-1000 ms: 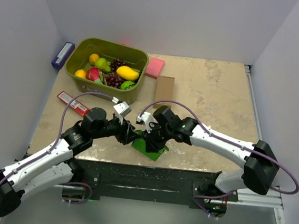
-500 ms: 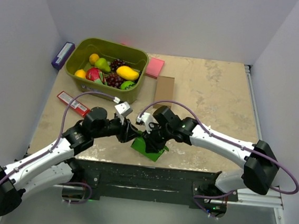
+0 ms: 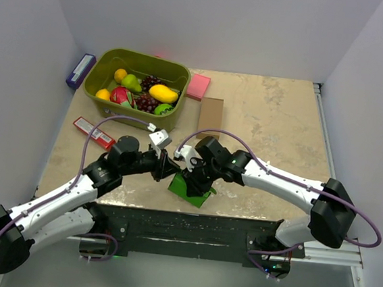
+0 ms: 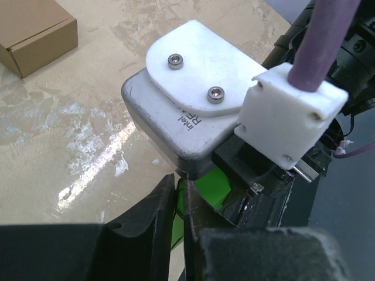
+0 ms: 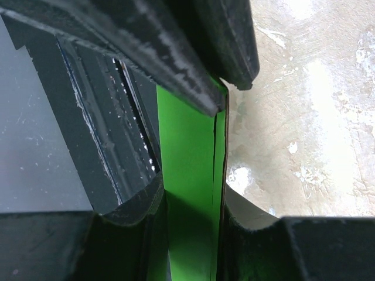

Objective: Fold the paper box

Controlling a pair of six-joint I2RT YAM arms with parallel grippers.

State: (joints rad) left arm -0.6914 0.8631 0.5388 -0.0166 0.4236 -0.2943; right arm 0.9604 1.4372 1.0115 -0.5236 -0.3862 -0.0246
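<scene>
We find the paper box (image 3: 191, 192), a bright green, partly folded block, held up over the near edge of the table (image 3: 275, 124) between our two arms. It is well apart from the brown cardboard box (image 3: 211, 113) and the olive basket (image 3: 146, 55) of toy fruit farther back. Our right gripper (image 5: 192, 196) is clamped on it, with the green card body held between its fingers. Our left gripper (image 4: 177, 193) meets the box from the left, its jaws drawn narrow on a sliver of the same card.
</scene>
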